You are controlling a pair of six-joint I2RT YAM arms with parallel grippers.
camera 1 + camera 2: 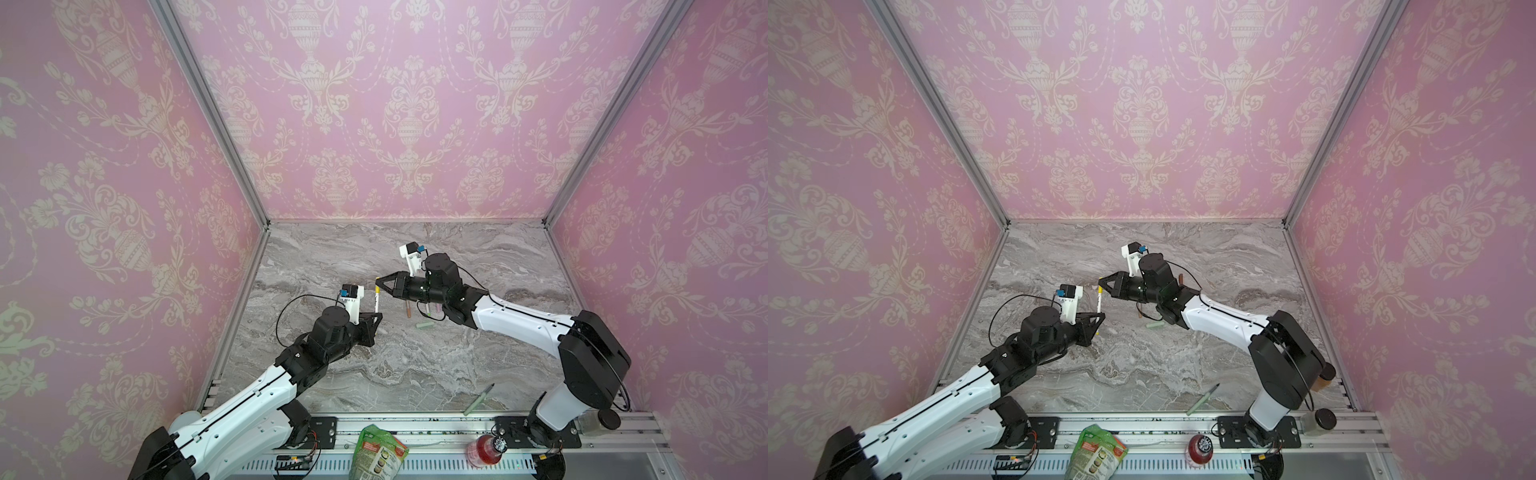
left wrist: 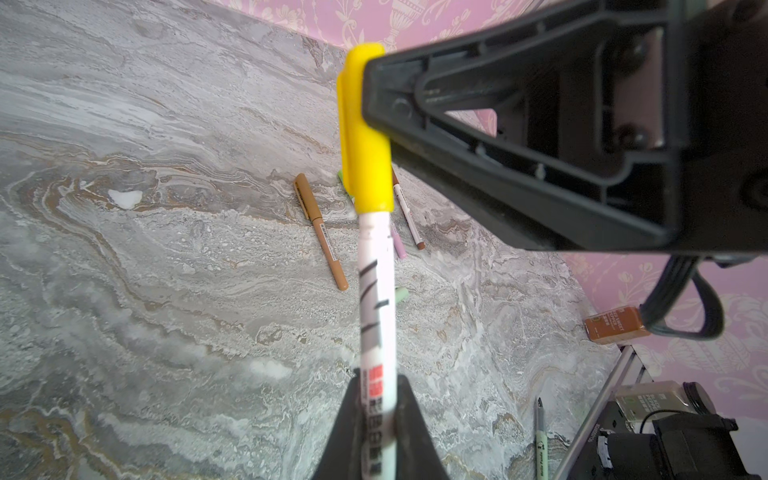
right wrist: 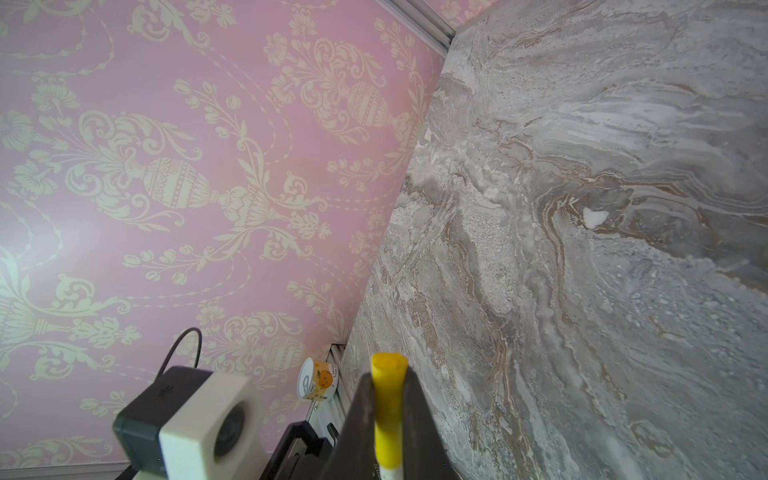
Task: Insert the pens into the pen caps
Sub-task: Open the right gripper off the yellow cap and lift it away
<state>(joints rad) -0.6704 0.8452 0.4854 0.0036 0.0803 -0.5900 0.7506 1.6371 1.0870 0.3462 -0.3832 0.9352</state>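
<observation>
Marble table (image 1: 415,374): both arms meet above its middle, well clear of the surface.

Left gripper (image 1: 377,316) is clamped on the barrel of the white pen (image 2: 376,291). Right gripper (image 1: 378,283) is clamped on the yellow cap (image 2: 365,166).

The pen's long axis runs straight from one set of jaws to the other, and the cap sits over the tip end, in line. Judgement: what remains is for the right gripper to release the seated cap.

Pen: white barrel, black strokes, red block. Cap: bright yellow, clipped.
</observation>
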